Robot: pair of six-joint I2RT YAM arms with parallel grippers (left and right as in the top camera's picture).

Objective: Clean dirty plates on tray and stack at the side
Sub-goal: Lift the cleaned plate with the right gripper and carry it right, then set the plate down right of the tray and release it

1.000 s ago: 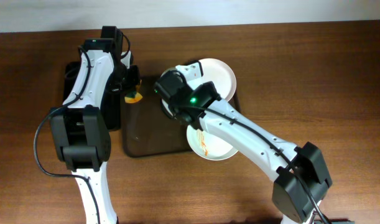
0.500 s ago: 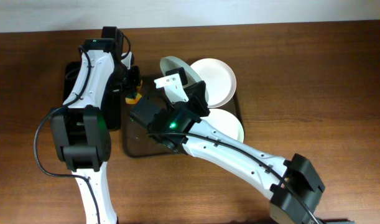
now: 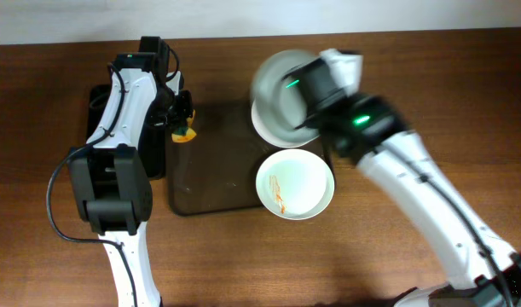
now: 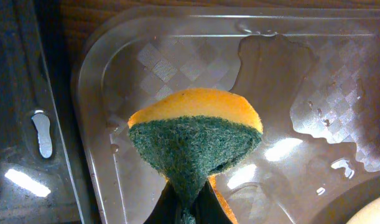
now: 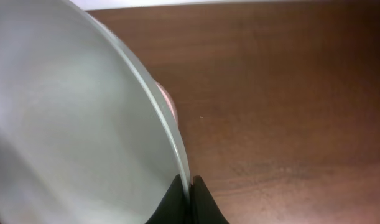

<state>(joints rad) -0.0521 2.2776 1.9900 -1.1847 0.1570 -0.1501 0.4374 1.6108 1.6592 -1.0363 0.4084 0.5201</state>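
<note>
My right gripper is shut on the rim of a white plate and holds it tilted in the air over the tray's back right corner. In the right wrist view the rim sits between the fingers and the plate fills the left side. A second white plate lies below it. A third plate with orange-red smears lies at the tray's front right. The dark brown tray is wet. My left gripper is shut on an orange-and-green sponge over the tray's back left corner.
A smaller glossy black tray lies left of the brown tray, under my left arm. Bare wooden table lies to the right of the plates and in front of the tray.
My right arm has swung from over the tray's left middle to its back right corner, carrying the held plate with it. The smeared plate is uncovered again. The left arm has not moved.
</note>
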